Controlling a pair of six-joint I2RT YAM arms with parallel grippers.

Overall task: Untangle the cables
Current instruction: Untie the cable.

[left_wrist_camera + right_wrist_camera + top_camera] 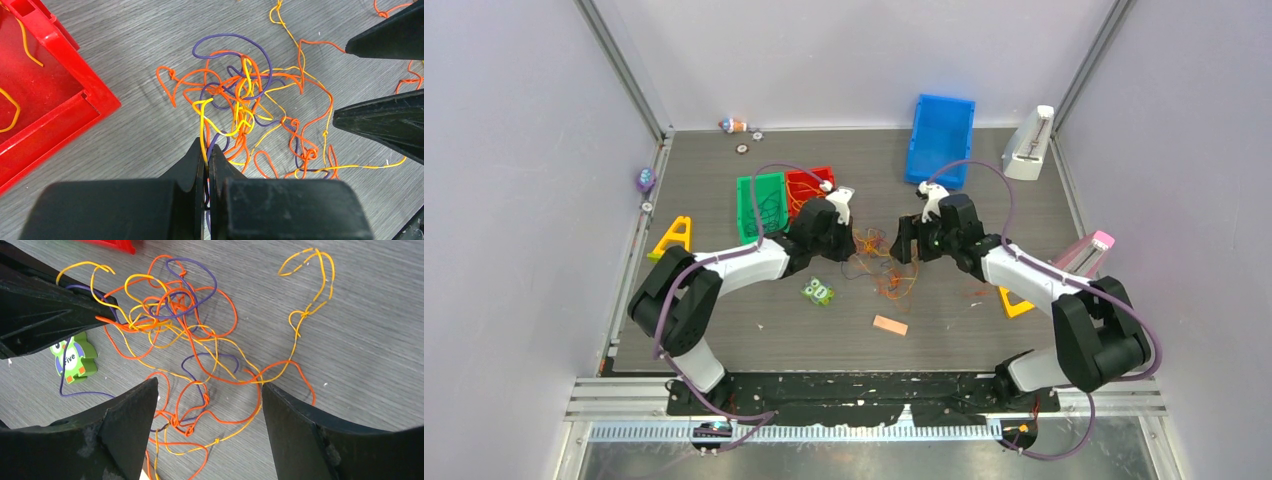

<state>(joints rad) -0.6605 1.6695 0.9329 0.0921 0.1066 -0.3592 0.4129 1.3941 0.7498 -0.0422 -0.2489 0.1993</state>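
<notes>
The cables (879, 265) lie in a loose tangle of orange, yellow and purple strands on the grey table between the two arms. My left gripper (207, 150) is shut on a yellow and a purple strand at the tangle's (240, 95) near edge; from above, that left gripper (849, 245) is at the tangle's left. My right gripper (210, 385) hangs open over the knotted orange loops of the cables (185, 325), holding nothing; in the top view it (906, 245) is at the tangle's right. Its fingers (380, 120) show at the right of the left wrist view.
A red bin (809, 188) with a few strands in it and a green bin (762, 205) stand behind the left gripper. A blue bin (942, 138) is at the back. A green owl toy (818, 291) and an orange block (890, 325) lie in front of the tangle.
</notes>
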